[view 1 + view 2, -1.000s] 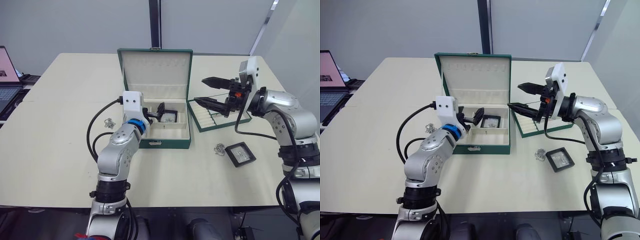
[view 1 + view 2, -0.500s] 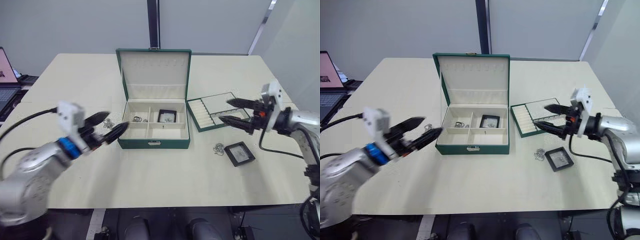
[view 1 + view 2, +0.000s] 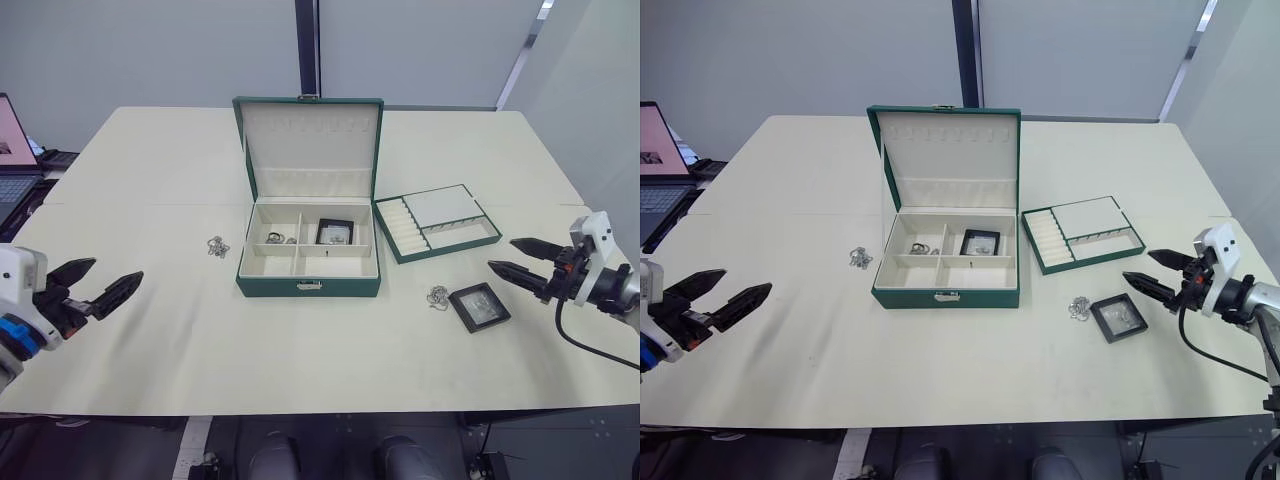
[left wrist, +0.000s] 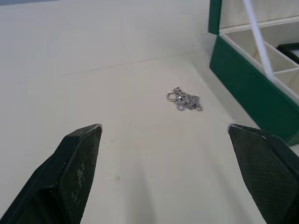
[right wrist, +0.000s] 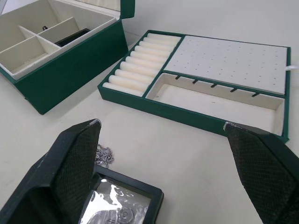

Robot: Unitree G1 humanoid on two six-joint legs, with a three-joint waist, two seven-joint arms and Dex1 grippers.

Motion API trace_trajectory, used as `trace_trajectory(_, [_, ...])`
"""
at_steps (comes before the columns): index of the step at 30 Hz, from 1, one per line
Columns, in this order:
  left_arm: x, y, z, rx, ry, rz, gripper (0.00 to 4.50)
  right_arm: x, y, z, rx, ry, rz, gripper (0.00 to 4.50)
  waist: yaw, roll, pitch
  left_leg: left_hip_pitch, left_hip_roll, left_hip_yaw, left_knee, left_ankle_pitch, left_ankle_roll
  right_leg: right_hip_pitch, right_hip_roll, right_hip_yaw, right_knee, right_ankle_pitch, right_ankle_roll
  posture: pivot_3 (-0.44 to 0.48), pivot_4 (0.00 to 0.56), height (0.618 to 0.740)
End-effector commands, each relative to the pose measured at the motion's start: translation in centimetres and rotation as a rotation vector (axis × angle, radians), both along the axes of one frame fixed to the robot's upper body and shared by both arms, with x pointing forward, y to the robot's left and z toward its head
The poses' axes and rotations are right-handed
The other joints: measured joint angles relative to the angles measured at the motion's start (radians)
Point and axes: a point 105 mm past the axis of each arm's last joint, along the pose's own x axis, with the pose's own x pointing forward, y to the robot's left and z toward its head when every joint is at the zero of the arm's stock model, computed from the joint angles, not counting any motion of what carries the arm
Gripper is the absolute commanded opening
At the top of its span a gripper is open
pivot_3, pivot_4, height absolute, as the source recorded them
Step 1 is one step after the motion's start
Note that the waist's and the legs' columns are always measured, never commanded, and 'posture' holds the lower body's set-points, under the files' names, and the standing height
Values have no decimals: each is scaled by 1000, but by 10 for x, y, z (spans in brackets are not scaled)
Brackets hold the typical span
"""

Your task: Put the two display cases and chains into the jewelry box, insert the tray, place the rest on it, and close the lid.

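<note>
Sitting wide across the scene is the pale table (image 3: pixel 150 330), and at its centre the jewelry box (image 3: pixel 308 287) stands with the lid (image 3: pixel 309 140) raised upright behind it, cream lining facing forward. Just off the box's right side lies the tray (image 3: pixel 438 221), angled a little, its ring rolls on the end nearest the box and flat compartments beyond, resting on the table and not yet inside the box. Out at the left edge hangs the left gripper (image 3: pixel 97 285), fingers spread well apart and holding nothing, well away from the box. Over on the right, the right gripper (image 3: pixel 520 256) is likewise spread open and empty, hovering near the table's right edge, pointing toward the tray. Down to the small stuff: one display case (image 3: pixel 334 232) sits in the box's rear right compartment, while the other display case (image 3: pixel 480 306) lies on the table in front of the tray. A chain (image 3: pixel 437 296) rests just beside that second case on its box-ward side. Another chain (image 3: pixel 218 245) lies on the table just left of the box, and a further small silvery clump (image 3: pixel 275 237) shows in the box's rear left compartment.
</note>
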Motion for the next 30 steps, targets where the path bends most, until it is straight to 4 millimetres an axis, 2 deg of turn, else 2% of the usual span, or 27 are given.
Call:
trace_trajectory(1, [0, 10, 11, 40, -53, 30, 4478, -4, -10, 1, -16, -37, -34, 4500, 0, 0, 0, 0, 0, 0, 0, 0, 0, 0, 0, 0, 0, 0, 0, 0, 150, 740])
trace_trajectory(8, [10, 6, 17, 51, -70, 19, 4478, -13, -14, -12, -44, -11, -46, 4500, 0, 0, 0, 0, 0, 0, 0, 0, 0, 0, 0, 0, 1, 0, 0, 0, 150, 740])
trace_trajectory(20, [18, -3, 14, 47, -55, -4, 4478, -15, -14, -9, -43, -9, -43, 4500, 0, 0, 0, 0, 0, 0, 0, 0, 0, 0, 0, 0, 1, 0, 0, 0, 150, 740])
trace_trajectory(26, [19, -4, 14, 47, -56, -6, 4478, -14, -10, -3, -23, -23, -27, 4500, 0, 0, 0, 0, 0, 0, 0, 0, 0, 0, 0, 0, 1, 0, 0, 0, 150, 740])
trace_trajectory(30, [20, -6, 16, 49, -59, -5, 4478, -14, 2, 14, 11, -50, 21, 4500, 0, 0, 0, 0, 0, 0, 0, 0, 0, 0, 0, 0, 1, 0, 0, 0, 150, 740])
